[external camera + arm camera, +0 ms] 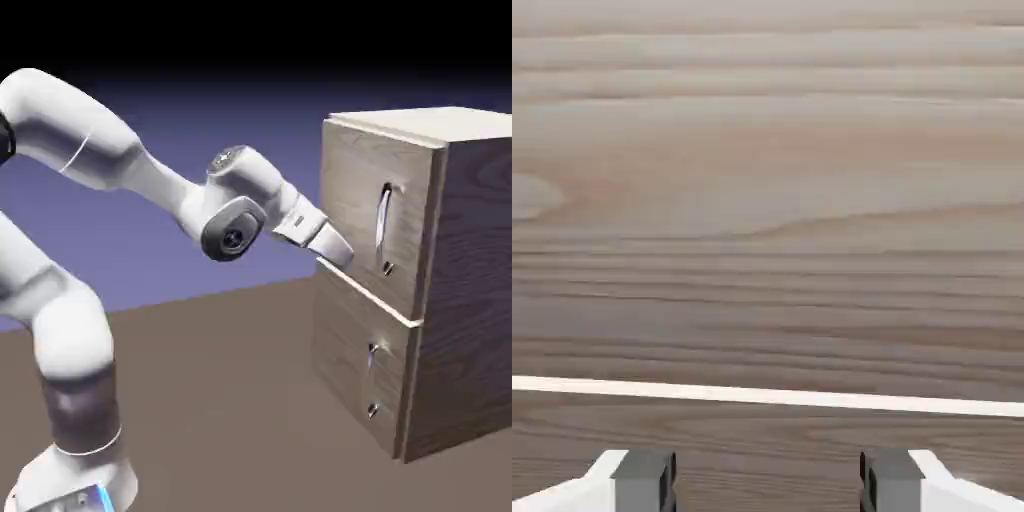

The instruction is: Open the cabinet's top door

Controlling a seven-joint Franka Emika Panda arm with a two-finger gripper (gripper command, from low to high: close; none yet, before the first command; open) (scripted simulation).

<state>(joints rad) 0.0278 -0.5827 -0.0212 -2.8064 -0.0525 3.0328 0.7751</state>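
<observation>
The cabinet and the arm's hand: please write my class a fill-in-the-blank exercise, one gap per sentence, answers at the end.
1. The upper handle is ____ than the lower handle.
2. The wood-grain cabinet has ____ doors, one above the other.
3. In the hand view, a ____ line runs across the wood.
4. The hand has its two finger tips apart, so it is ____.

Missing words: longer; two; white; open

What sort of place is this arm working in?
Looks like a simulated test scene, not a real room: a lone wood-grain cabinet, plain brown floor, flat blue-violet backdrop.
</observation>
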